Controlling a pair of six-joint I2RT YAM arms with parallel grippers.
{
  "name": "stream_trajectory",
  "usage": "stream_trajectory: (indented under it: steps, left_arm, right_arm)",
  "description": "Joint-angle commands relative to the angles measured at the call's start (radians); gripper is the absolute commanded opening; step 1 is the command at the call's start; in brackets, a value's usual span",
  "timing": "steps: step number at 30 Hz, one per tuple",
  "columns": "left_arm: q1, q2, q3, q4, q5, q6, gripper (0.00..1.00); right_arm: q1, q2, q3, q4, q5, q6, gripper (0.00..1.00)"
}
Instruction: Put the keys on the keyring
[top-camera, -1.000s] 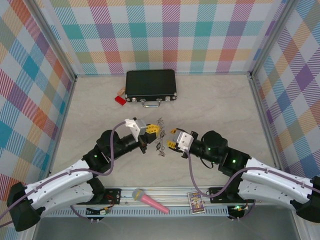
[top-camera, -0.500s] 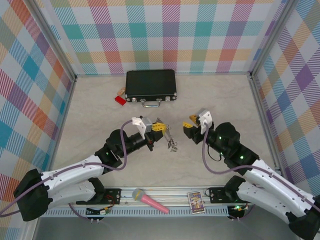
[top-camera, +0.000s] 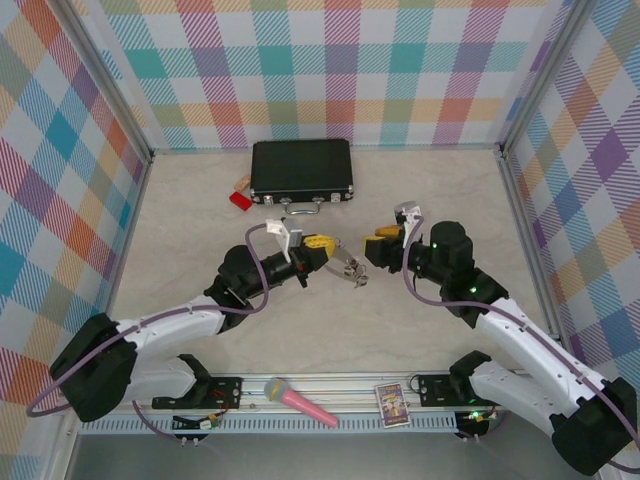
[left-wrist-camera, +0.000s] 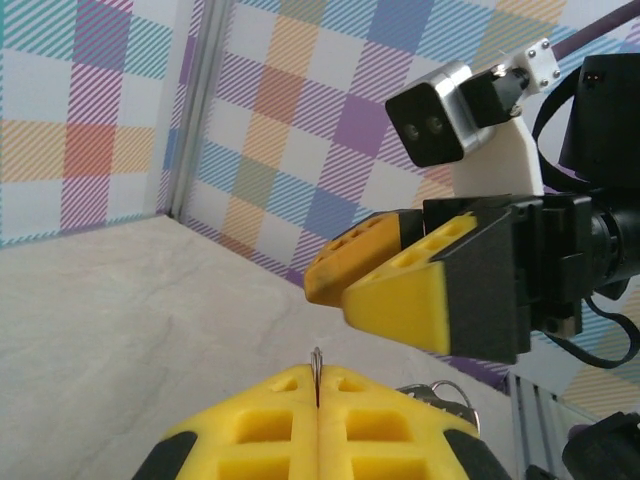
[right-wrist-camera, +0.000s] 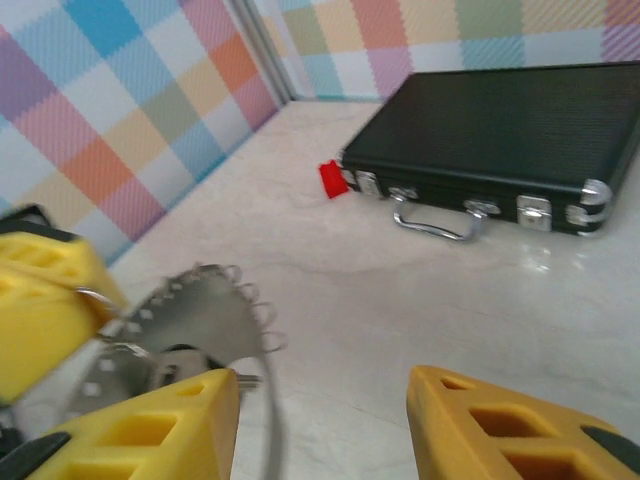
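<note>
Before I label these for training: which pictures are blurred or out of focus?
Right wrist view: the thin grey looped metal hoop and yellow fingers are blurred, the black rectangular case readable; left wrist and top external views: sharp, evenly lit.

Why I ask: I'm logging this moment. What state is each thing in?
Left claw: shut on the keyring.
Right claw: open, empty.
Keyring: held up off the table by its rim.
Keys: bunched at the keyring, seemingly hanging from it.
Case: closed, lying flat.
Mic: lying at the near edge.
</note>
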Motion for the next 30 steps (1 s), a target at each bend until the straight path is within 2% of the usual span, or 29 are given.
stream_trajectory:
  steps: [1,15,21,30]
  left_arm:
    - [0.023,0.026,0.003,0.214,0.113,-0.107,0.0]
    - [0.039,0.007,0.03,0.198,0.192,-0.134,0.0]
    - [0.043,-0.01,0.029,0.189,0.207,-0.141,0.0]
    - [0.05,-0.016,0.039,0.177,0.218,-0.158,0.0]
  right_arm:
    - [-0.016,-0.008,0.013,0.112,-0.138,0.064,0.46]
    - [-0.047,0.063,0.012,0.284,-0.35,0.138,0.37]
    - [-0.048,0.119,0.043,0.304,-0.458,0.152,0.33]
    - [-0.048,0.128,0.027,0.331,-0.507,0.154,0.32]
